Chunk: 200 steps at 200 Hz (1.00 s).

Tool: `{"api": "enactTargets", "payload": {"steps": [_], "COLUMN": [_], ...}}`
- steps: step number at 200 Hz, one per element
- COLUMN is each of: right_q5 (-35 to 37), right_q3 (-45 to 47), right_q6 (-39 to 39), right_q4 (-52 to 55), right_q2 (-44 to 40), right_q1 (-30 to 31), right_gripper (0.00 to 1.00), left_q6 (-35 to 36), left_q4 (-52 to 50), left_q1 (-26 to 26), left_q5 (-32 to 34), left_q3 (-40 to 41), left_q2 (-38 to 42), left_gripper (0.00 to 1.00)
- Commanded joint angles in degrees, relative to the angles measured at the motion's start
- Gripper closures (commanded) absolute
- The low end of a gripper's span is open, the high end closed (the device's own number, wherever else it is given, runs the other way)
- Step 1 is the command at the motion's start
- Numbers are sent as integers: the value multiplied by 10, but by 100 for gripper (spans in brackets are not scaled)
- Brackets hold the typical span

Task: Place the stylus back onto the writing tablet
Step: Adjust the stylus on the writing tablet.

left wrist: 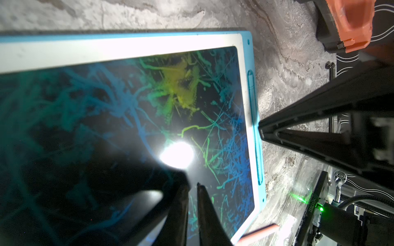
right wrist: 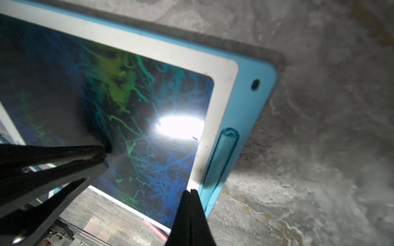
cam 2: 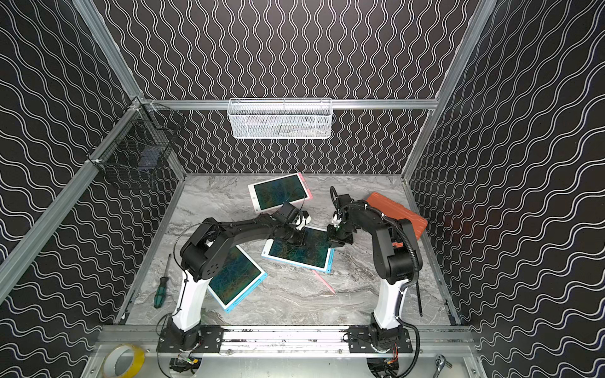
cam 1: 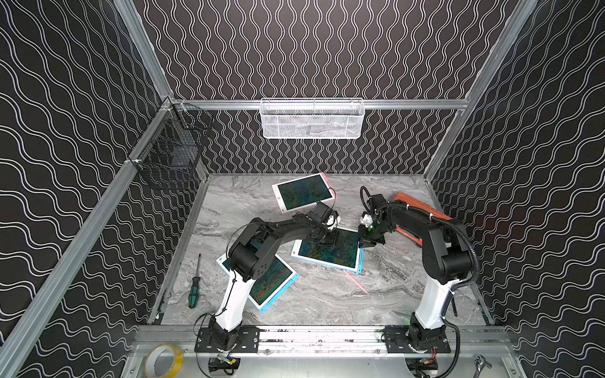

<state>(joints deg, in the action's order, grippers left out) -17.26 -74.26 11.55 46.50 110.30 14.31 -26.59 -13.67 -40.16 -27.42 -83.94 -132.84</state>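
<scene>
A blue-framed writing tablet lies mid-table, its dark screen covered in scribbles. A blue stylus lies in the slot along the tablet's right edge. My right gripper is shut with nothing in it, and its tips rest against that edge by the slot. My left gripper points down onto the screen, shut to a thin slit and holding nothing. A pink stylus lies loose on the table beside the tablet's near corner.
A pink-edged tablet lies at the back, and another blue tablet sits under my left arm. An orange case is at the right and a green screwdriver at the left. A white basket and a black wire basket hang on the walls.
</scene>
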Motion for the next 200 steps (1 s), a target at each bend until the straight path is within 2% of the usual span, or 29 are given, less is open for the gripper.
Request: {"api": "enactTargets", "payload": {"steps": [1, 140, 200], "right_q5": [17, 56, 25], "right_q3": [1, 40, -12], "right_q6": [1, -11, -11], "right_q4": [15, 2, 10], "right_q2": [3, 17, -7], "right_q1": [1, 0, 1], "right_gripper": [100, 100, 100], "left_q6": [8, 5, 9], "left_q4": [16, 21, 15], "left_q1": [1, 2, 4], "left_q5": [-1, 2, 2], "left_q3": [-2, 2, -2], "left_q2": [1, 2, 3], "left_gripper": [84, 84, 84]}}
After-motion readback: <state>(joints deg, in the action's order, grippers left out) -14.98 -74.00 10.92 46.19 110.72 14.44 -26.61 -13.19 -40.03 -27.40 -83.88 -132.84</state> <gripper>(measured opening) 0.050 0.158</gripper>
